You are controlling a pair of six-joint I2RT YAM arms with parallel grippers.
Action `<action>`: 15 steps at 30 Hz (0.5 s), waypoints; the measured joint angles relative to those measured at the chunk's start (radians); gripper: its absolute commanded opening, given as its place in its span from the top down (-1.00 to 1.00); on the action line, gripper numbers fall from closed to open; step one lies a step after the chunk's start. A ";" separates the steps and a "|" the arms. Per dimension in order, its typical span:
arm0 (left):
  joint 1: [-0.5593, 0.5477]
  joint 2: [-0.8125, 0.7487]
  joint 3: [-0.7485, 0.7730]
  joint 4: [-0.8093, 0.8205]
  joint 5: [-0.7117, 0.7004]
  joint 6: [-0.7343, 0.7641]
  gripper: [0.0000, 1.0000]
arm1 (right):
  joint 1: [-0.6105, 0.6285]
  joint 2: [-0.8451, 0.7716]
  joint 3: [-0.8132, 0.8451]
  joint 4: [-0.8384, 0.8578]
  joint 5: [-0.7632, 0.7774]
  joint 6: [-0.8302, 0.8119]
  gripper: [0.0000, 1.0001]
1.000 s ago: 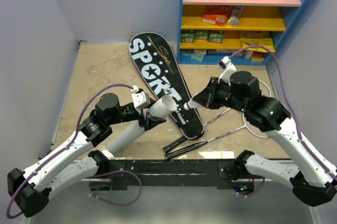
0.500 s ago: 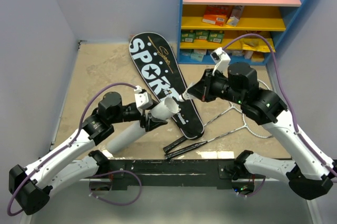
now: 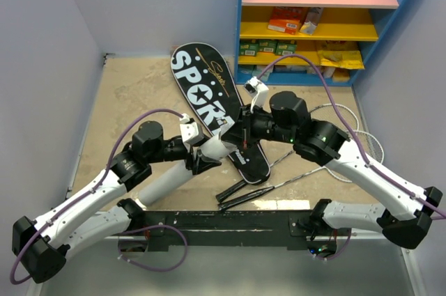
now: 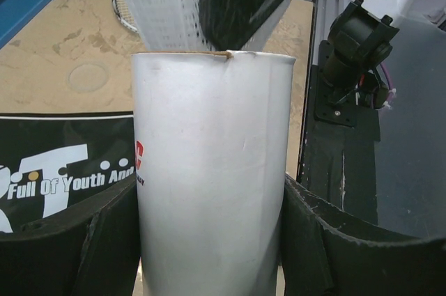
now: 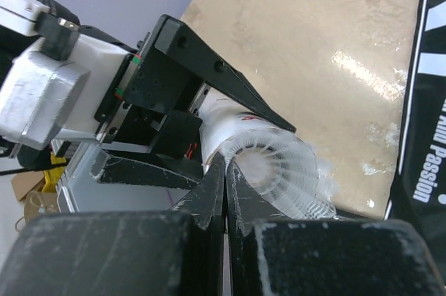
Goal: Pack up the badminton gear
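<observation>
left gripper (image 3: 198,157) clamped round white tube (image 4: 212,170), tilted over table (image 3: 132,94) front-middle, mouth aimed at other arm, guessing for easy loading. right gripper (image 5: 226,170) pinched tight on shuttlecock (image 5: 279,170) skirt, right at tube mouth. bag (image 3: 209,94), rackets (image 3: 300,174) flat on table, not packed yet.

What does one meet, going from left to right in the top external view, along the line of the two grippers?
left gripper → open end of the long white tube → right gripper, pinching a shuttlecock → racket heads. The black bag is left out: it lies under the middle.
</observation>
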 measured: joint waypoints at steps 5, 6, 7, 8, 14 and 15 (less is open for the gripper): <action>0.000 0.000 0.000 0.010 0.003 0.000 0.90 | 0.019 0.014 -0.004 0.000 0.011 0.003 1.00; 0.000 0.000 0.000 0.010 0.003 0.000 0.90 | 0.020 0.012 -0.003 -0.002 0.016 0.003 1.00; 0.000 0.000 0.000 0.010 0.003 0.000 0.90 | 0.020 0.010 -0.002 -0.005 0.023 0.002 1.00; 0.000 0.000 0.000 0.010 0.003 0.000 0.90 | 0.020 0.008 0.002 -0.011 0.031 0.000 1.00; 0.000 0.000 0.000 0.010 0.004 0.000 0.90 | 0.020 -0.001 0.003 -0.010 0.034 0.001 1.00; 0.000 0.000 0.000 0.010 0.005 0.000 0.90 | 0.020 -0.001 -0.004 0.001 0.031 0.002 1.00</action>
